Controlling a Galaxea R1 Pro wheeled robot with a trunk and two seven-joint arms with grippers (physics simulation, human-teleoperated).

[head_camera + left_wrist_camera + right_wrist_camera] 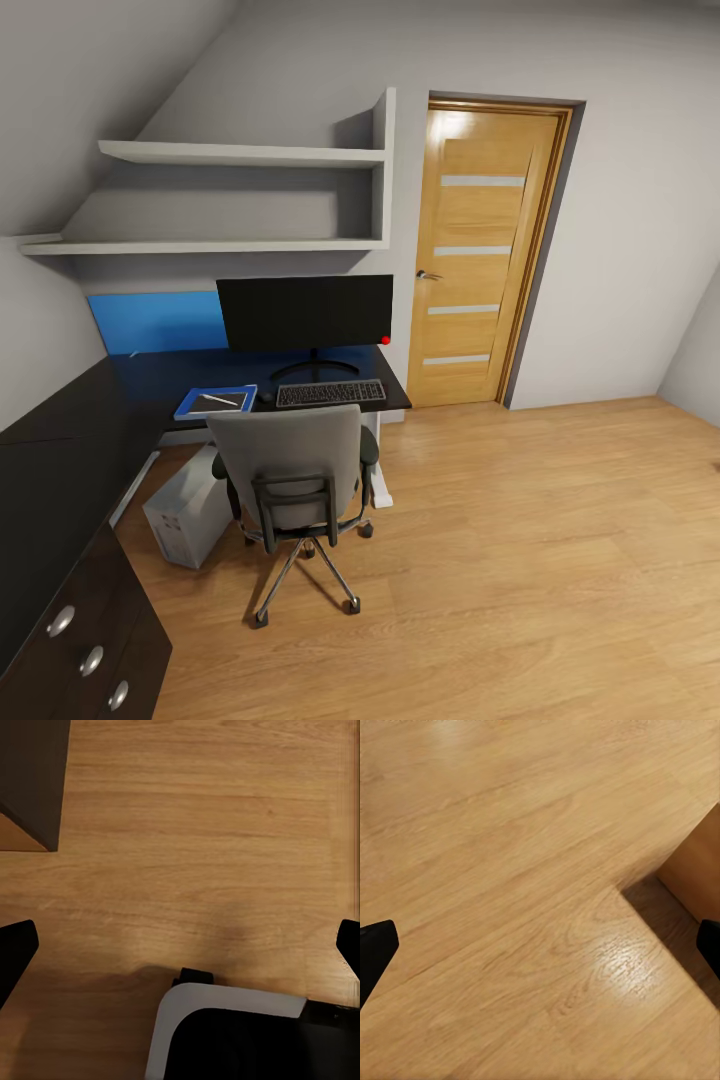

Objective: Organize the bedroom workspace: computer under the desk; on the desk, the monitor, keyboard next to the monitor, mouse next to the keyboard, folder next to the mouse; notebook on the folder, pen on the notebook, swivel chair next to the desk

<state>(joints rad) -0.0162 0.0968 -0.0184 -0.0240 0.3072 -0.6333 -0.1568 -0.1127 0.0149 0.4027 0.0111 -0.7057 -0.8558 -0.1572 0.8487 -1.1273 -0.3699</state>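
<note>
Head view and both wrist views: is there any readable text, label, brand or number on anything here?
None can be read.
keyboard: key legends too small to read.
monitor: screen dark, only a red dot at its lower corner.
computer: no marking visible.
door: plain.

The right gripper [540, 949] is hanging over a wooden floor [510, 870] with nothing between its fingers. The two dark fingers [375, 949] are showing only as tips at opposite edges of the picture, standing wide apart. The floor is running in light oak-coloured planks with visible grain, and a bright patch of reflected light is lying on the boards near the middle. At one side a piece of wooden furniture [694, 866] in the same tone is standing on the floor, its lower corner casting a dark shadow [660, 911] onto the planks beside it.
</note>
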